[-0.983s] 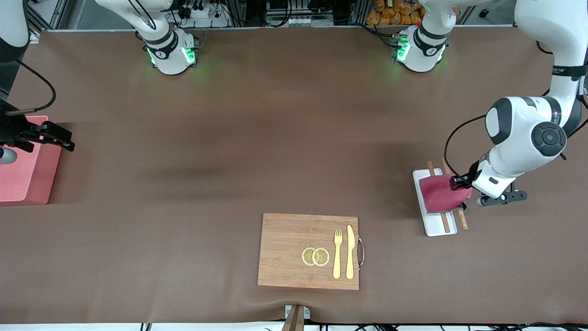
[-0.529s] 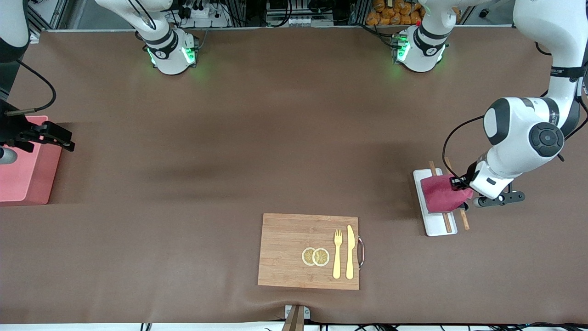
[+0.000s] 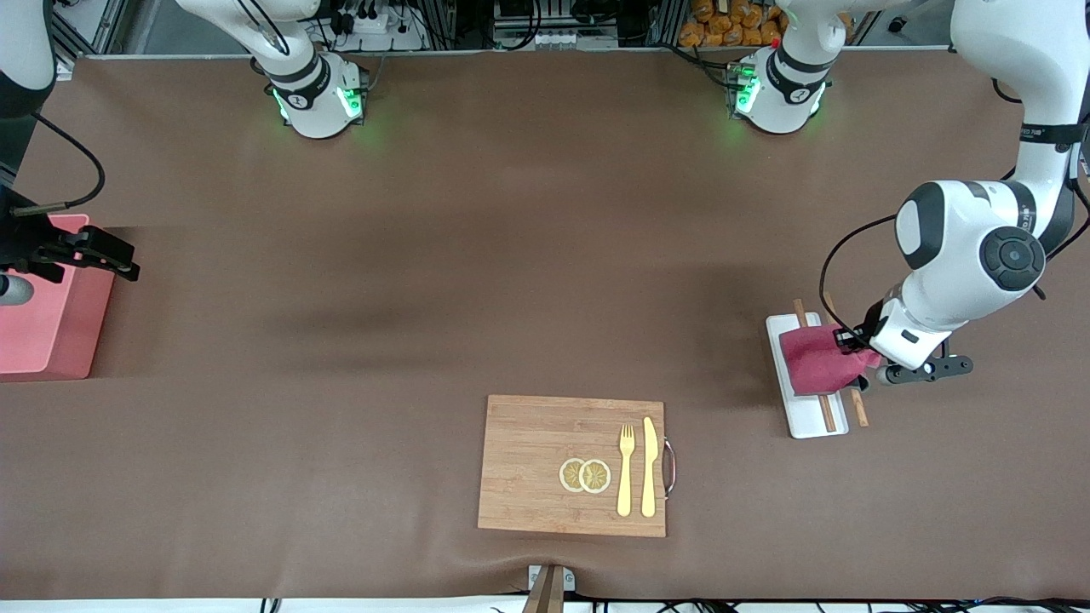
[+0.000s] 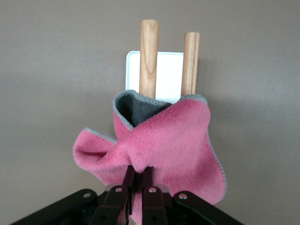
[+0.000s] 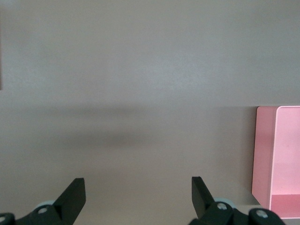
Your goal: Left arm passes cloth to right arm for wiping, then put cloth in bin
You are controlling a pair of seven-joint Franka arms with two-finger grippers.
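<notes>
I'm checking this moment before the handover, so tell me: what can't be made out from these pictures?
- Front view: the left hand is covered by its own white wrist, so its hold on the cloth shows only in the left wrist view.
- Front view: the bin is cut off by the picture's edge, and the right hand hides one corner.
- Both views: the cloth hides the middle of the two wooden sticks and part of the white tray.

Pink cloth [image 3: 816, 361] with its grey corner folded up is bunched and pinched, draped over the tray around 3 o'clock. Salmon bin [image 3: 43, 319] sits way over at 9 o'clock.
</notes>
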